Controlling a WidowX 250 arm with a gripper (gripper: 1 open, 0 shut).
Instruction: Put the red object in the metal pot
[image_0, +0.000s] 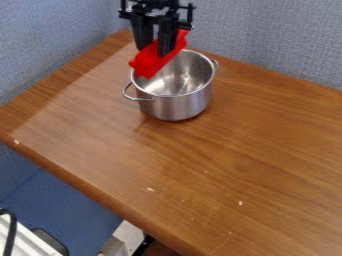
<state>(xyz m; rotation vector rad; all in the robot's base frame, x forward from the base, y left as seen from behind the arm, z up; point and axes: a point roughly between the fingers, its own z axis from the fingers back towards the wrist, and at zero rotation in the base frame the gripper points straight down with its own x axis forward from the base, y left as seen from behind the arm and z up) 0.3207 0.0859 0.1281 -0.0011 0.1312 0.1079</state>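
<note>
Wooden tabletop (227, 170), shiny round metal pot (177, 104)

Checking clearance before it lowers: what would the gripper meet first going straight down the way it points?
Likely the metal pot, at its back-left rim or inside, the red object in the gripper leading; depth is unclear.

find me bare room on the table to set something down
Bare: the wide stretch right of the pot, and the near part below it, down to the front edge. Crowded: at the pot, with the gripper and red block over it.
</note>
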